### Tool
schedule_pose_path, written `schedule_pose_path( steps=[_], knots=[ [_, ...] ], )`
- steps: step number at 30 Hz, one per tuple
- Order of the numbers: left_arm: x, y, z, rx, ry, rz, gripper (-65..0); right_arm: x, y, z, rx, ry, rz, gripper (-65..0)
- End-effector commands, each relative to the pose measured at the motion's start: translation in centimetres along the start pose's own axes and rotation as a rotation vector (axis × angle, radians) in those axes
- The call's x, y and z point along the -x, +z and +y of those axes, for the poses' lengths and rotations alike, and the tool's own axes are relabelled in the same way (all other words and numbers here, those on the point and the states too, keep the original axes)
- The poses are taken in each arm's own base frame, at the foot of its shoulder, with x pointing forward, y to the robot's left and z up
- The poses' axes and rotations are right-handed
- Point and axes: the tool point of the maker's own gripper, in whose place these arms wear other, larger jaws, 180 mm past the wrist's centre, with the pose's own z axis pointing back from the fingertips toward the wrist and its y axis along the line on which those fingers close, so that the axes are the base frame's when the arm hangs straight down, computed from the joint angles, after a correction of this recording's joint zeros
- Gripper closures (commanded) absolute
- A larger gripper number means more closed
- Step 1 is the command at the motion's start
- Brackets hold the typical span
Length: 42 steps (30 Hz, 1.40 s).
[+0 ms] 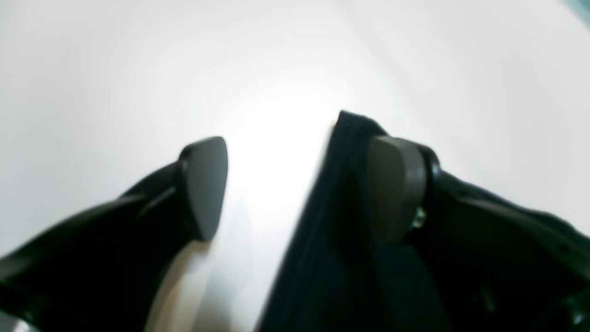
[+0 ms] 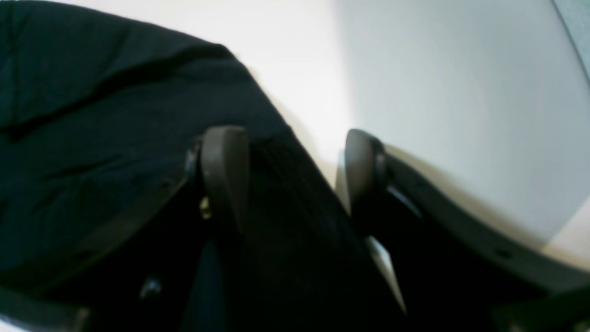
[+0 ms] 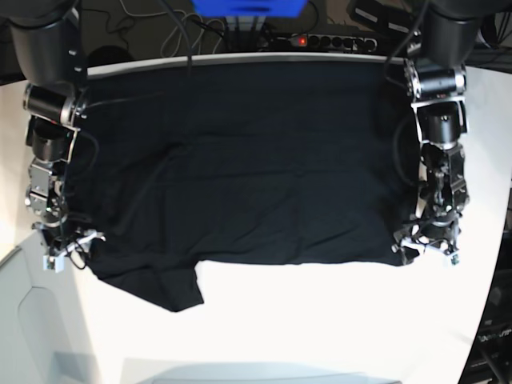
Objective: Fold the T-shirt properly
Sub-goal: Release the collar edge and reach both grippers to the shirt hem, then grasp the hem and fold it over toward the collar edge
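The black T-shirt (image 3: 240, 176) lies spread flat on the white table (image 3: 320, 320), with one sleeve (image 3: 164, 288) sticking out at its near-left corner. No tag or print shows. My right gripper (image 3: 68, 248) is at the shirt's near-left edge. In the right wrist view it (image 2: 295, 173) is open, with the cloth edge (image 2: 92, 115) lying between its fingers. My left gripper (image 3: 428, 250) is at the near-right corner. In the left wrist view it (image 1: 299, 189) is open, and the cloth's corner (image 1: 322, 240) lies against the right finger (image 1: 396, 189).
A blue box (image 3: 248, 6), a power strip (image 3: 320, 40) and cables sit beyond the table's far edge. A grey panel (image 3: 32, 320) lies at the near left. Bare white table runs along the front, below the shirt.
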Motion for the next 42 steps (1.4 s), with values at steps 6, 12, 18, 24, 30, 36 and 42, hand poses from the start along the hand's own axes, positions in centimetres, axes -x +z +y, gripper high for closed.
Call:
schedule_pose_path(
  steps=[6, 12, 18, 24, 30, 36, 42],
  knots=[
    [-1.9, -1.4, -0.6, 0.003, -0.033, -0.015, -45.3, 0.2, -0.1, 0.5, -0.001, -0.006, 0.009, -28.5],
    [-1.5, -2.3, -1.7, 0.01, -0.119, -0.029, -45.3, 1.5, -0.1, 1.3, -0.012, -0.012, 0.029, -2.7],
    [-0.8, -2.6, -1.5, 0.0, -0.113, -0.006, -45.3, 1.8, -0.2, 1.5, -0.014, -0.014, 0.033, 0.0],
    [-0.6, -2.6, -1.7, 0.009, -0.117, -0.002, -43.2, 1.8, -0.1, 1.5, -0.013, -0.013, 0.033, 0.0],
    [-0.4, -2.6, -1.7, 0.009, -0.117, 0.002, -10.2, 1.8, -0.1, 1.4, -0.012, -0.012, 0.034, 0.0],
    [-0.2, -2.6, -1.6, 0.004, -0.116, 0.007, -0.3, 1.8, -0.1, 1.3, -0.01, -0.012, 0.034, 0.0],
    [-1.8, -2.4, -2.6, 0.024, -0.115, -0.032, 0.0, 0.0, -0.2, 1.4, -0.011, -0.015, -0.007, 0.0]
  ],
)
